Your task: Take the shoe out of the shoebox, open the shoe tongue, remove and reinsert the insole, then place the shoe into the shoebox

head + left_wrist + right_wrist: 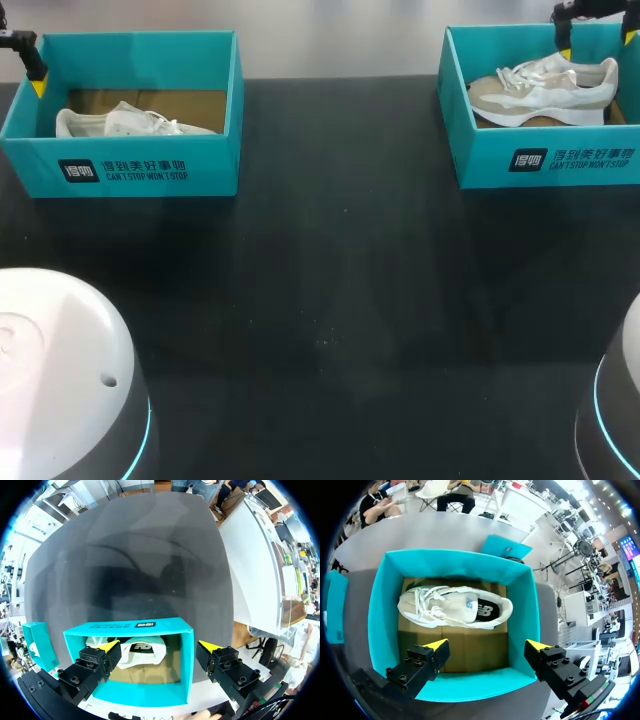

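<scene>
I see left gripper [160, 645] spread wide above left shoebox [140, 165] | right gripper [487, 643] spread wide above right shoebox [545, 160] | 2 shoeboxes, 2 shoes: left shoe [130, 122], right shoe [545, 88], one inside each.

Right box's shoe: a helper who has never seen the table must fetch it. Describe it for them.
On the black table stand two teal boxes; go to the right box, at the far right corner. Its shoe is white with beige panels, its side in full view; the left shoe, in the left box, is paler and half hidden.
</scene>
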You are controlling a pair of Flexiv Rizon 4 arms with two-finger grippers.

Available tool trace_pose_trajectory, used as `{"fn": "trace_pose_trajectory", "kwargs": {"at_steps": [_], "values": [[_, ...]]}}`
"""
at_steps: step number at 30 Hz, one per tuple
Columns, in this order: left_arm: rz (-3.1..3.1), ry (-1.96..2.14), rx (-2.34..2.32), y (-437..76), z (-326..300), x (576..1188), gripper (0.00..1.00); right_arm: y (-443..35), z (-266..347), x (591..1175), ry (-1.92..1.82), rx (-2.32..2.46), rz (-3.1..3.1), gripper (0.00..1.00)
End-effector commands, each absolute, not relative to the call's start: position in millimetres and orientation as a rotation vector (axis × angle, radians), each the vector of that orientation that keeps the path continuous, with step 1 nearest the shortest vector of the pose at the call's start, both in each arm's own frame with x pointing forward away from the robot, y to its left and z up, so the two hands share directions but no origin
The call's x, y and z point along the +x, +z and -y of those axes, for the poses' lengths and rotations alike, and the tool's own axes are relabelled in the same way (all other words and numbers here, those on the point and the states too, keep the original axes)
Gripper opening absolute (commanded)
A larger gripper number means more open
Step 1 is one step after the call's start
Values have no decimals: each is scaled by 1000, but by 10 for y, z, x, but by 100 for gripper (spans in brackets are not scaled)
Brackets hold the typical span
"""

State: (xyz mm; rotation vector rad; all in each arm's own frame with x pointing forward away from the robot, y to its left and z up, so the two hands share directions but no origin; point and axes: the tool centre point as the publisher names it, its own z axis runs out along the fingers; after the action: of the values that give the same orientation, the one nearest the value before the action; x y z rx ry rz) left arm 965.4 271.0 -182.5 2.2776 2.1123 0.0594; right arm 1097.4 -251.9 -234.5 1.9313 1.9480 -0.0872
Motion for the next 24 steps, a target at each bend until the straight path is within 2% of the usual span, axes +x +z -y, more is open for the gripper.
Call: {"fn": "trace_pose_trajectory", "kwargs": {"at_steps": [1,24], "values": [[-2112,61,2279,-1821,-2712,9650,100,-2473,2687,11181,-80,1947,-1960,100],[-2112,61,2279,-1821,-2712,9650,100,-3029,3059,11431,-112,2047,-2051,100]]}}
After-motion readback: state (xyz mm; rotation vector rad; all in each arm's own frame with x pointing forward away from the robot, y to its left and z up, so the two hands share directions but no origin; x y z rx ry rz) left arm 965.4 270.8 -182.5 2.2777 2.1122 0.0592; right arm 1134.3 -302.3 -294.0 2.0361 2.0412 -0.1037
